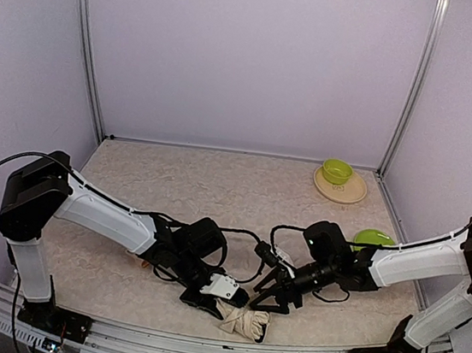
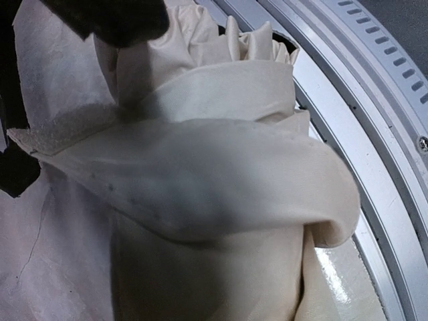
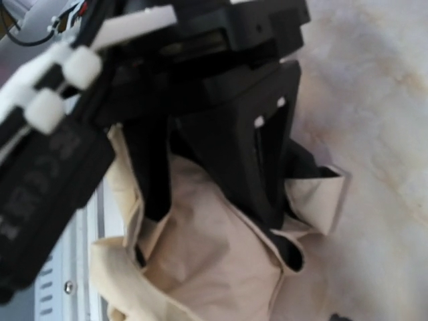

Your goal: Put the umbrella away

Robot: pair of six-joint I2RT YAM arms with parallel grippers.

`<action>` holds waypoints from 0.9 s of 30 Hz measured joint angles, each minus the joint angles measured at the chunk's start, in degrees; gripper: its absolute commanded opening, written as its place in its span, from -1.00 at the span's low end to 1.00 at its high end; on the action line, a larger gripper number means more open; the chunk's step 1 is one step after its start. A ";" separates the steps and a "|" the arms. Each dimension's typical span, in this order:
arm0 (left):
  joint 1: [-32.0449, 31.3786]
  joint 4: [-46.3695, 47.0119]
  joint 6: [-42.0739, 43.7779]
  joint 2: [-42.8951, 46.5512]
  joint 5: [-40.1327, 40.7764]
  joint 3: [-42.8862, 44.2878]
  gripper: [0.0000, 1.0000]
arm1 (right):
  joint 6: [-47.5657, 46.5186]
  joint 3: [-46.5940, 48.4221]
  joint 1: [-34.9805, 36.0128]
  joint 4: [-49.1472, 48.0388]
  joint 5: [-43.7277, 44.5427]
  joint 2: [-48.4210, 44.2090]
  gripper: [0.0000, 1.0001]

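The umbrella (image 1: 246,322) lies as a crumpled cream bundle at the very near edge of the surface (image 1: 217,191), just beside the metal rail (image 1: 198,346) and between the two arms. It looks light and floppy: loose folds of thin cloth that will slide and bunch rather than hold a shape, with only the hidden shaft inside to give anything stiff. I'd judge the safest hold to be across the thick middle of the bundle, pinching cloth and core together, not a single outer flap, which would just peel away.

The left gripper (image 1: 225,300) comes in from the left and seems to have its jaws drawn narrow on a fold of that cloth. Its wrist view is filled with fabric pressed right up close. The right gripper (image 1: 276,302) stands over the bundle's right end with its jaws spread wide, cloth lying between them but nothing clamped.
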State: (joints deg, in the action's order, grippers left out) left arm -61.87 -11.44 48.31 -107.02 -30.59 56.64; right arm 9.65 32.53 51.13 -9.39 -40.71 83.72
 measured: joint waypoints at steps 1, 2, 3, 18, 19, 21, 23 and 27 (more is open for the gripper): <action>0.00 0.00 -0.02 0.00 0.00 0.00 -1.00 | -0.39 0.20 0.00 -0.07 -0.46 0.57 0.25; 0.00 0.00 -0.04 0.00 0.00 0.00 -1.00 | -0.81 0.31 -0.02 -0.28 -1.09 1.18 0.12; 0.00 0.00 -0.04 0.00 0.02 0.00 -1.00 | -1.07 0.33 -0.04 -0.52 -1.88 1.68 -0.09; -0.96 0.59 -1.20 0.04 2.10 0.02 -1.00 | 2.10 0.31 -0.61 -0.55 -6.10 -1.57 -1.00; -1.11 0.74 -1.36 0.04 2.36 0.00 -1.00 | 3.23 0.28 -0.70 -0.76 -6.75 -3.21 -1.00; -1.42 1.33 -1.68 0.04 3.02 -0.09 -1.00 | 6.47 -0.31 -0.74 -2.29 -8.22 -6.86 -1.00; -1.68 2.36 -2.01 0.31 3.78 -0.63 -1.00 | 10.82 -1.90 -0.74 -3.89 -9.05 -10.82 -1.00; -2.19 5.09 -2.89 0.70 6.14 -1.66 -1.00 | 25.90 -10.19 -0.76 -7.32 -7.93 -21.31 -1.00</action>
State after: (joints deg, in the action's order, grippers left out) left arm -64.05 -6.35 45.43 -106.32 -24.45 54.98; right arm 35.55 22.35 50.37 -16.71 -48.64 62.41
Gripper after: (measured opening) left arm 0.354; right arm 0.005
